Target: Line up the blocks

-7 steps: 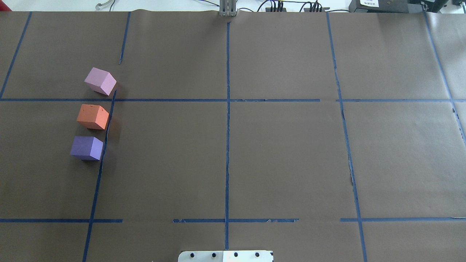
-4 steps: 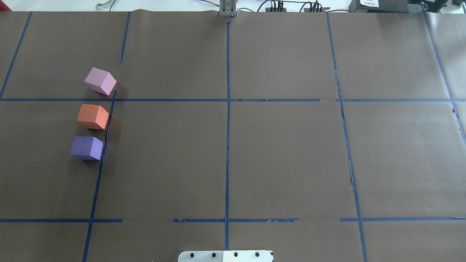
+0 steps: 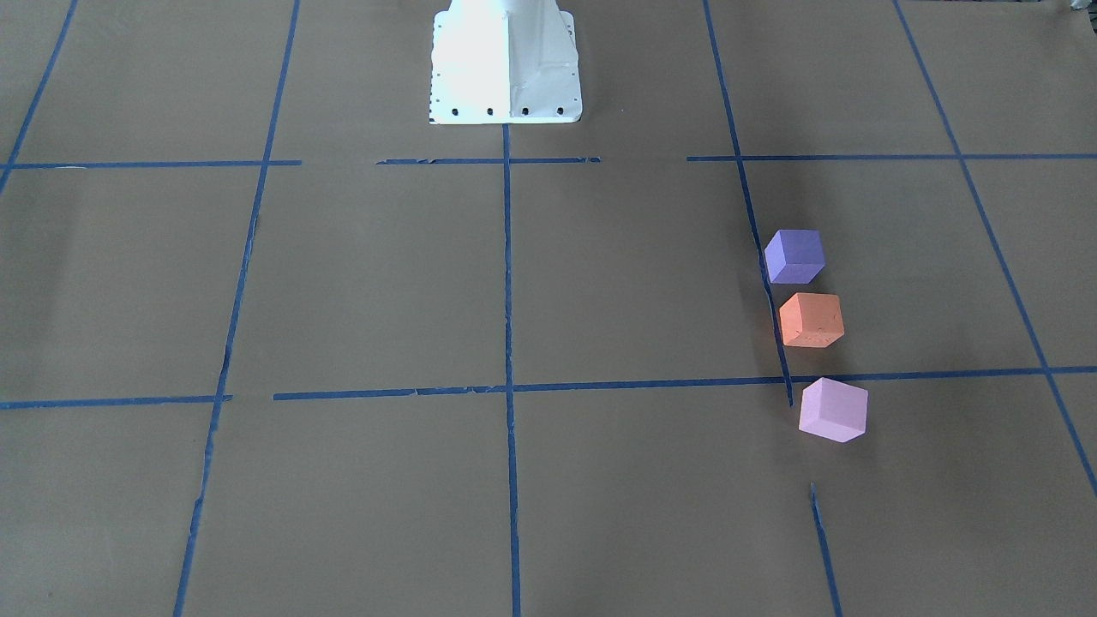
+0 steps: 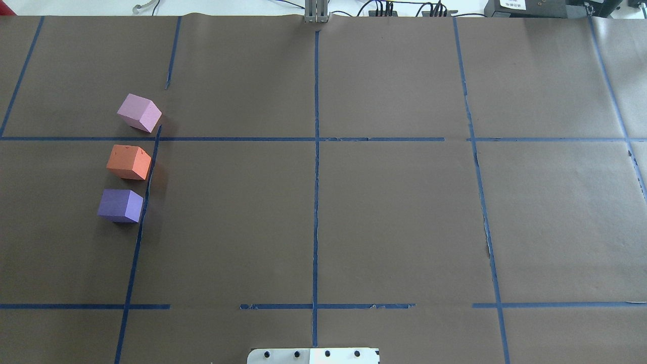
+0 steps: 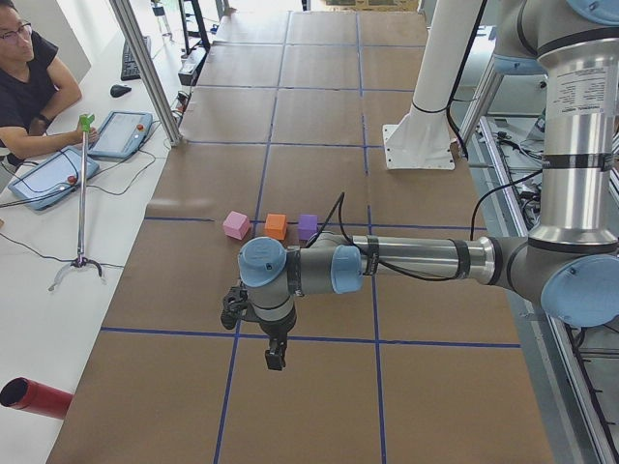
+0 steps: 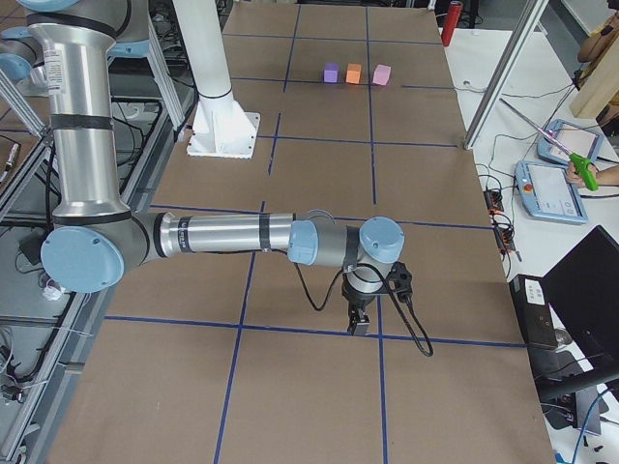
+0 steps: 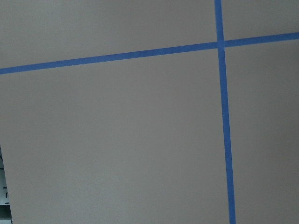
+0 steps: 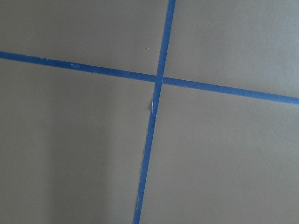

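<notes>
The left gripper [image 5: 276, 356] hangs over the table's [image 4: 394, 222] left end and the right gripper [image 6: 359, 324] over its right end; released or clenched, I cannot tell. Left of the table's middle, the violet block [image 4: 120, 205], orange block [image 4: 129, 162] and pink block [image 4: 139, 112] line up toward the operators' edge, just apart.

Sitting in a row on the robot's left: pink block [image 4: 139, 112], orange block [image 4: 129, 162], violet block [image 4: 120, 205]. None are touching, and only slim gaps are running between them. Brown paper [image 4: 394, 217] is lying open around the row, leaving side and top access. White robot base [image 3: 506, 64] is standing mid-edge, well apart. Left gripper [image 5: 275, 362] is hanging further out left, well apart from the row. Right gripper [image 6: 358, 327] is hanging at the opposite end.
</notes>
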`<state>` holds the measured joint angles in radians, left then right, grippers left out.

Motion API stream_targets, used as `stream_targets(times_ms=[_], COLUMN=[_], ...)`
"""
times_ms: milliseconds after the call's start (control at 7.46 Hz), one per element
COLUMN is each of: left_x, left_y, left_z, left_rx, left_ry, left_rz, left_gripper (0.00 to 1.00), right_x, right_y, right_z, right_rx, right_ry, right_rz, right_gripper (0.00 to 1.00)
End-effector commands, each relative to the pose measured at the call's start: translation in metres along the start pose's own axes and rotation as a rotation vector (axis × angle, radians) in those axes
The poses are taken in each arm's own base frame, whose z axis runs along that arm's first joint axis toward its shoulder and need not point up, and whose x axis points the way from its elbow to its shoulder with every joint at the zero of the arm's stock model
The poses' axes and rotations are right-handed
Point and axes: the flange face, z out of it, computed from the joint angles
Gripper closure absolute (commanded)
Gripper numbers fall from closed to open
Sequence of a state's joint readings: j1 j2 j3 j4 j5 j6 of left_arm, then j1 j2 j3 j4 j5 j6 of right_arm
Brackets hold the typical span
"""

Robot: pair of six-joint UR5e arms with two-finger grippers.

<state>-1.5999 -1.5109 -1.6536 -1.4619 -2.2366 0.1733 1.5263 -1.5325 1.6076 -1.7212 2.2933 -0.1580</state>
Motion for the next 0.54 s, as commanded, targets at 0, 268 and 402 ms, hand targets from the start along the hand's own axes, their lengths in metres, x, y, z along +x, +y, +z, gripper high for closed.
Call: stream_targets(times_ms=[0,268,402], left_x=[-0.0004,-0.0008,-0.0016], left_y=[0.0,0.0002,0.0003], left_z=[0.0016,0.0022,0.0032], left_rx=[-0.003,-0.004,-0.006], left_ry=[0.0,0.001,0.001], left_rz=[-0.001,-0.002,-0.003], left_gripper=[0.0,0.0,0.0], right_x=[0.0,0.0,0.0], right_y=[0.0,0.0,0.0], right_z=[0.0,0.0,0.0], right_rx=[0.0,0.0,0.0], right_ry=[0.0,0.0,0.0], right_rz=[0.0,0.0,0.0], right_gripper=[0.0,0.0,0.0])
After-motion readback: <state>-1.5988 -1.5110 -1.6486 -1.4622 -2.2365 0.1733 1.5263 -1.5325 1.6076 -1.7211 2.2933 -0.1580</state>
